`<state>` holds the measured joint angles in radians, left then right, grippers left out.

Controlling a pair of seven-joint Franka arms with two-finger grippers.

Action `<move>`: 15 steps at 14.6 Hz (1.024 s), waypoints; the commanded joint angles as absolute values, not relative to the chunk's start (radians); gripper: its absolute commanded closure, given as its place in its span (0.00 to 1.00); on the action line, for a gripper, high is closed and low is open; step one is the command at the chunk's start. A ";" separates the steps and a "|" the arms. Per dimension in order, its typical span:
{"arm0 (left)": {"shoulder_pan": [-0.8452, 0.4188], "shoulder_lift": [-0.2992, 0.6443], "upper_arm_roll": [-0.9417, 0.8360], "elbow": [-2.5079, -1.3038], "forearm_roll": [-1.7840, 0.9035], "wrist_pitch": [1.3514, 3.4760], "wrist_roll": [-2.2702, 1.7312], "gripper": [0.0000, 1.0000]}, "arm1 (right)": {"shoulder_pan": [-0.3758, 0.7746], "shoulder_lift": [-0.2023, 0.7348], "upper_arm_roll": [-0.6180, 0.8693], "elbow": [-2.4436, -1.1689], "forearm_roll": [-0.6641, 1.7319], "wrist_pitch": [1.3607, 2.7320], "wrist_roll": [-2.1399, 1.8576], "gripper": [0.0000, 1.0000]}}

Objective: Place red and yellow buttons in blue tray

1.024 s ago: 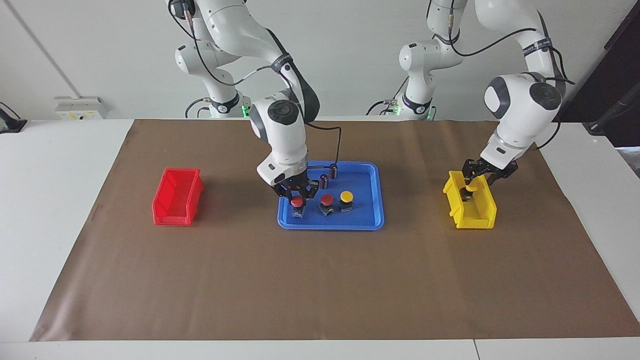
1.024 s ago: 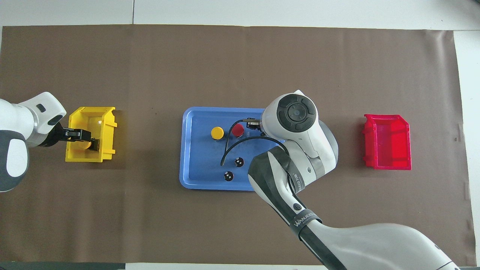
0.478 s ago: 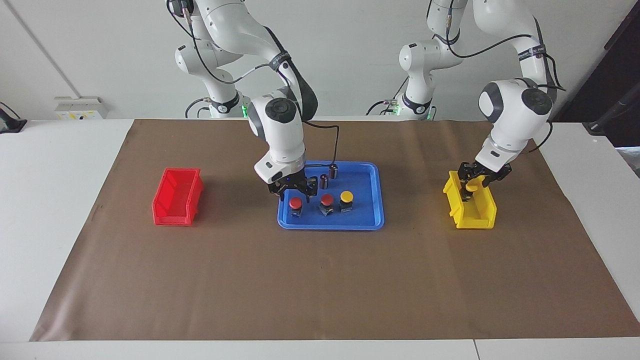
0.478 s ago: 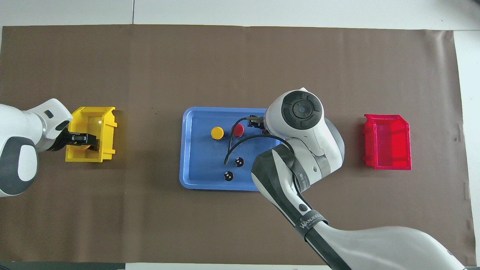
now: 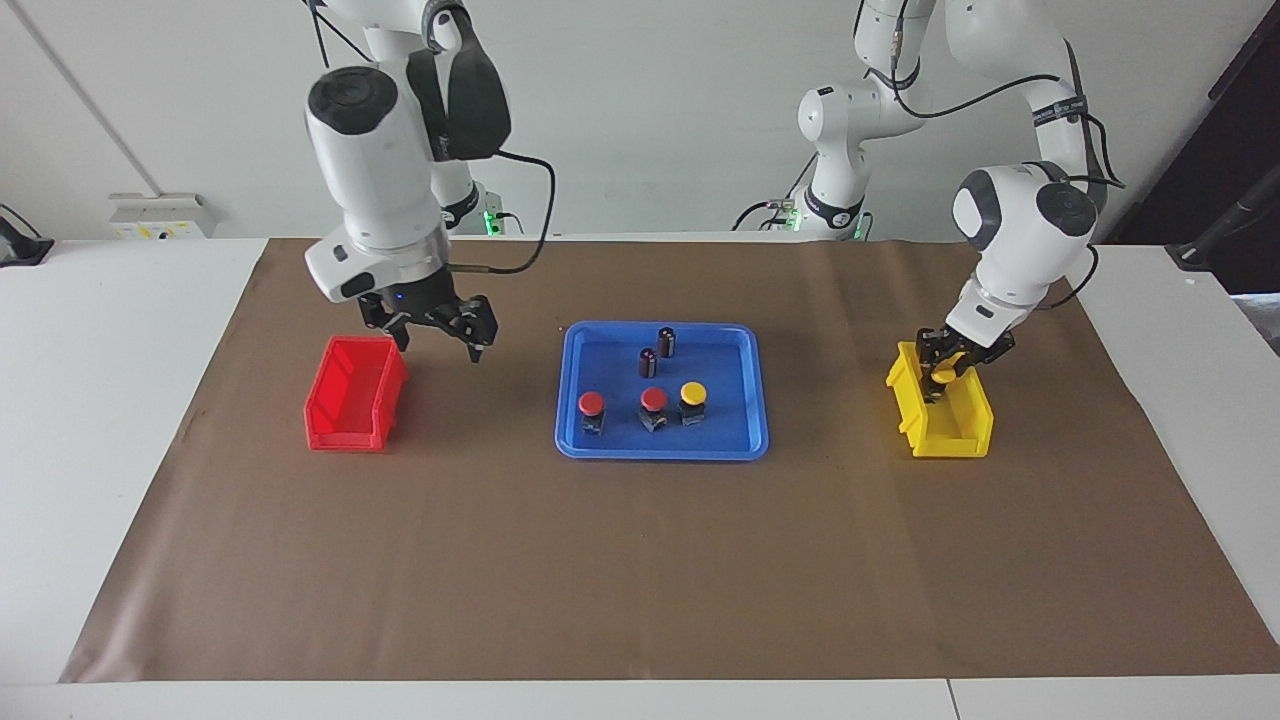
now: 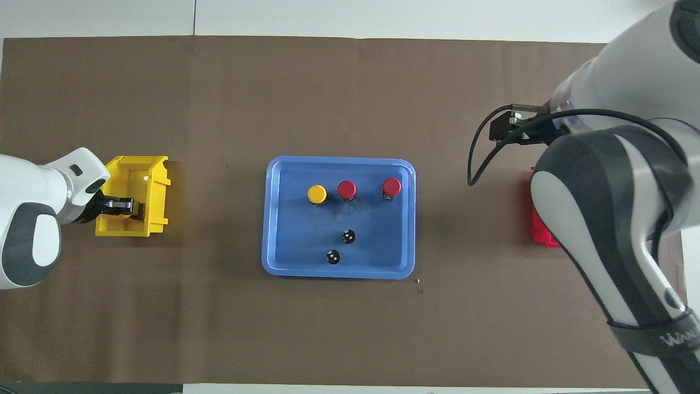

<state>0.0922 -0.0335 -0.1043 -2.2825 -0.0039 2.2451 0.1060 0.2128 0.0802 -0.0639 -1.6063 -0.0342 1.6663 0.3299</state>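
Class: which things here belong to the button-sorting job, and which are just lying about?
Job: blue tray; in it red buttons and a yellow button; other yellow button, gripped by left gripper in yellow bin; red bin, right gripper open near it.
Lying about: dark cylinders in the tray.

The blue tray (image 5: 742, 443), wide, shallow and round-cornered with a raised rim, lies flat at the middle of the bench. Three buttons stand upright in it in a row along its edge farther from the robots: a red button (image 5: 591, 404) toward the right arm's end, a second red button (image 5: 653, 400) in the middle, and a yellow button (image 5: 692, 393) just beside it. The fourth, a yellow-capped button (image 5: 941, 376), sits in the left pincer (image 5: 940, 380) at the yellow bin.
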 commanded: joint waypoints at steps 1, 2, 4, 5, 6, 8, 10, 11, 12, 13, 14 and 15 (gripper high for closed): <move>0.094 -0.006 -0.104 -2.234 -0.026 2.251 0.097 0.93 | 0.097 0.003 -0.055 -1.618 -0.038 1.571 0.192 0.00; 0.091 -0.002 -0.104 -2.180 -0.028 2.196 0.080 0.93 | 0.031 -0.014 -0.052 -1.617 -0.034 1.553 0.116 0.00; 0.087 0.002 -0.107 -2.016 -0.032 2.001 0.052 0.93 | -0.049 -0.029 -0.055 -1.609 -0.018 1.523 -0.009 0.00; 0.078 0.008 -0.110 -1.929 -0.066 1.905 0.042 0.93 | -0.079 -0.029 -0.061 -1.605 -0.018 1.519 -0.037 0.00; 0.054 0.017 -0.110 -1.875 -0.104 1.864 -0.009 0.93 | -0.103 -0.037 -0.061 -1.618 -0.021 1.531 -0.043 0.00; -0.059 0.028 -0.112 -1.867 -0.109 1.896 -0.182 0.95 | -0.110 -0.047 -0.046 -1.629 -0.032 1.532 -0.041 0.00; -0.173 0.029 -0.114 -1.911 -0.110 1.983 -0.334 0.95 | -0.117 -0.058 -0.020 -1.643 -0.041 1.531 -0.041 0.00; -0.240 0.046 -0.112 -1.919 -0.110 2.032 -0.421 0.95 | -0.117 -0.057 -0.023 -1.644 -0.041 1.531 -0.041 0.00; -0.283 0.067 -0.112 -1.921 -0.109 2.057 -0.483 0.95 | -0.117 -0.054 -0.018 -1.643 -0.040 1.531 -0.035 0.00; -0.322 0.083 -0.112 -1.921 -0.109 2.069 -0.517 0.95 | -0.118 -0.046 -0.012 -1.640 -0.040 1.532 -0.034 0.00; -0.360 0.103 -0.112 -1.921 -0.109 2.075 -0.529 0.95 | -0.121 -0.038 0.001 -1.640 -0.040 1.543 -0.034 0.00; -0.386 0.119 -0.112 -1.927 -0.109 2.080 -0.534 0.95 | -0.129 -0.032 0.011 -1.640 -0.040 1.546 -0.034 0.00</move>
<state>-0.3416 0.0912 -0.1312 -1.9180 -0.0915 2.0546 -0.5168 -0.1049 -0.0306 -0.0181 -1.6213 -0.0318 1.5316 -0.0379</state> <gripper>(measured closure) 0.590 0.000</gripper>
